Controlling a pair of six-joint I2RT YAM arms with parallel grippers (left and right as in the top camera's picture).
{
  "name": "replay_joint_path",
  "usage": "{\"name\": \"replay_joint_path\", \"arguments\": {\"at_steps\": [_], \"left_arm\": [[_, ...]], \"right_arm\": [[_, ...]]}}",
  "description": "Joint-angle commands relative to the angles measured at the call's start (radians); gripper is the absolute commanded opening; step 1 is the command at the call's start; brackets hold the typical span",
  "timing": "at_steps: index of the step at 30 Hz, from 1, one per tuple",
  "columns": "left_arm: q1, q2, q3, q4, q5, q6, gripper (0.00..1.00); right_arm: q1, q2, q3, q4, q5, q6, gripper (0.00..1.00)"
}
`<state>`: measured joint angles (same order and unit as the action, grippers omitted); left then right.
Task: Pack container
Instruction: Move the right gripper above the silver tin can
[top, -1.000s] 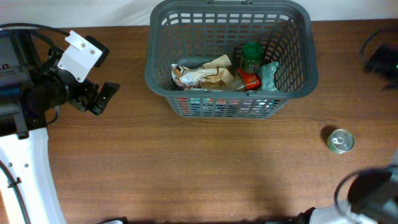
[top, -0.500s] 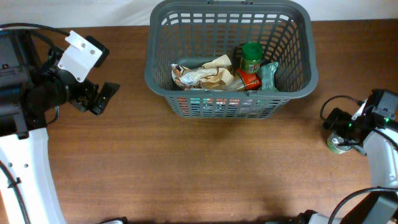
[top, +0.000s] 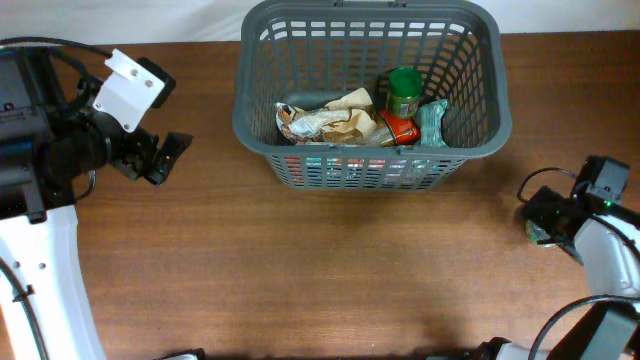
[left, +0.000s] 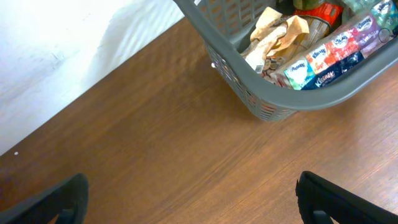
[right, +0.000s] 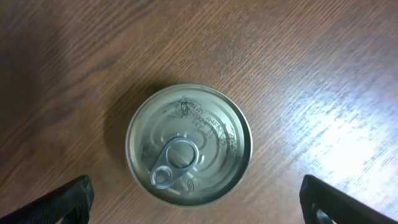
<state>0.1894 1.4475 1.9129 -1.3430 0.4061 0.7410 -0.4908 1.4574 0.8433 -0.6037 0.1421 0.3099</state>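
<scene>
The right gripper (top: 546, 216) hangs over the tin can (right: 188, 145) with jaws spread wide, one finger at each side, not touching, I think to grasp it, since the can stands upright alone on the wooden table (top: 330, 280). The grey basket (top: 300, 168) sits at the far middle; its far half has free room. The left gripper (top: 165, 158) is released, well apart

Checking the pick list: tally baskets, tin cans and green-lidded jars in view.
basket: 1
tin can: 1
green-lidded jar: 1
Total: 3
</scene>
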Motion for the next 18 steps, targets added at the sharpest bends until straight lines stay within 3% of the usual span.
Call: {"name": "replay_joint_path", "arguments": {"at_steps": [1, 18], "left_arm": [[0.006, 0.000, -0.006, 0.002, -0.004, 0.016, 0.99], [0.006, 0.000, -0.006, 0.002, -0.004, 0.016, 0.99]], "right_arm": [[0.000, -0.009, -0.056, 0.063, 0.009, -0.003, 0.99], [0.000, 0.065, -0.126, 0.257, -0.014, -0.017, 0.99]]}}
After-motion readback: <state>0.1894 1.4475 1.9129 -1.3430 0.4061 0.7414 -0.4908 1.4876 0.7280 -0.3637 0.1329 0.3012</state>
